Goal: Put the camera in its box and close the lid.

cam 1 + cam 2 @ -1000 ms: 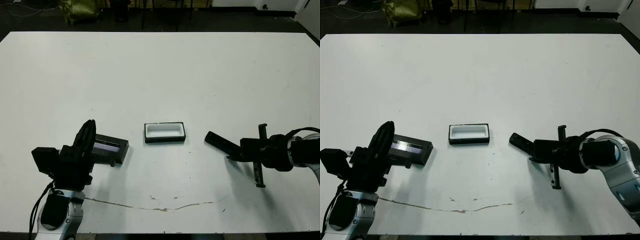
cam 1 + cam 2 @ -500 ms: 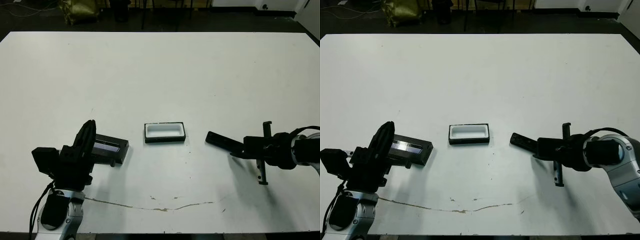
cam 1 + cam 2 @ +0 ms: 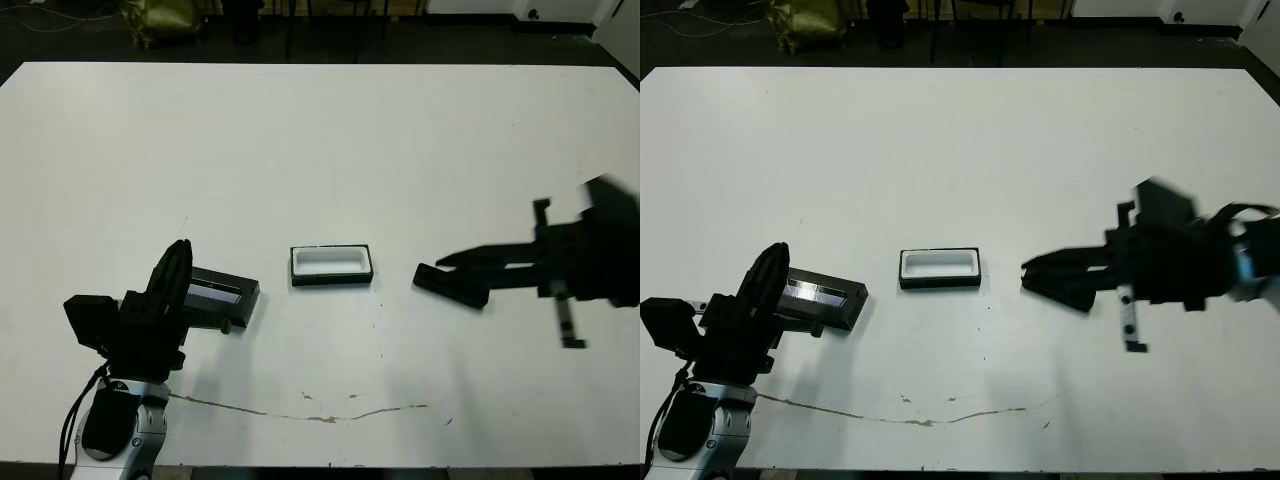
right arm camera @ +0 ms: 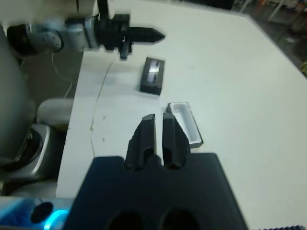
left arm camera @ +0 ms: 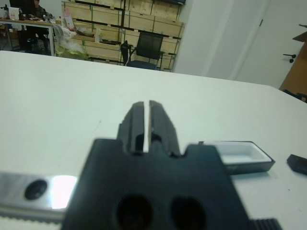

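So, the white table point(image 3: 330, 140) is the biggest thing before me: matte and smooth, with a thin brownish crack line running along its near part. On it, toward my left, lies the lid point(image 3: 222, 296), a flat black rectangle with a pale bluish glossy strip on top. In the middle sits the box point(image 3: 332, 265), a shallow rectangular tray with black outer walls and white lining, uncovered. To its right lies the camera point(image 3: 450, 285), a slim matte black bar with rounded ends, set at a slant on the table, apart from the box.

My right gripper point(image 3: 447, 261) hangs well above the table, its two black fingers pressed nearly together and holding nothing; the arm behind it is blurred. My left gripper point(image 5: 143, 111) is raised just beside the lid, fingers clenched to a thin slit, empty.

I can read no writing or brand on anything.
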`<act>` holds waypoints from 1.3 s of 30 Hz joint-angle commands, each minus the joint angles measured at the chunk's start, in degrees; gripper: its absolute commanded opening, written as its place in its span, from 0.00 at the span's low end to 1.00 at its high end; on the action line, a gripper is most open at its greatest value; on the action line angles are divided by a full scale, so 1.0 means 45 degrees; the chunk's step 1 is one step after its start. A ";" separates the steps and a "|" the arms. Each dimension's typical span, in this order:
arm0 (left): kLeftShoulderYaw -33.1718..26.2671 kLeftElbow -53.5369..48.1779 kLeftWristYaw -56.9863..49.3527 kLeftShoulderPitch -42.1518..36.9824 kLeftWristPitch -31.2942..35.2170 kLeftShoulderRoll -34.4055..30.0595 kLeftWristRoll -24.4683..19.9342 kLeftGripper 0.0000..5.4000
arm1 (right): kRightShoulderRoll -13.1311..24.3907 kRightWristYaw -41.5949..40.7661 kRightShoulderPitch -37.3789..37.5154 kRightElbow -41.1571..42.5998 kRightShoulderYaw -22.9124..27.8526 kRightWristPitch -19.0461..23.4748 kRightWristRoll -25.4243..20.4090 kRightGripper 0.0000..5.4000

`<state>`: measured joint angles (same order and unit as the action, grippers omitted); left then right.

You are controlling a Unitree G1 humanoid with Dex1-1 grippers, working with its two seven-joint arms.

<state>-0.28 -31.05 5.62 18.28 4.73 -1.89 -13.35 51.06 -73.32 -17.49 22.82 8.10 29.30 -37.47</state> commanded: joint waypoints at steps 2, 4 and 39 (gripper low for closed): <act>0.0048 0.0170 -0.0022 0.0187 0.0145 0.0002 0.0056 0.00 | -0.0163 0.0369 0.0454 -0.1389 0.0050 -0.1336 0.1086 0.00; 0.0061 0.0187 -0.0005 0.0183 0.0098 -0.0019 0.0095 0.00 | -0.0380 0.0990 0.0875 -0.1839 0.0130 -0.2175 0.1837 0.00; 0.0103 0.0311 0.0003 0.0061 0.0039 -0.0011 0.0141 0.00 | -0.1850 0.1037 0.2530 -0.6729 -0.0488 -0.7579 0.3761 1.00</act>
<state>0.06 -30.32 5.91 18.04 4.28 -1.87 -13.27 43.32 -67.83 -5.92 -5.78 6.67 -4.07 -21.06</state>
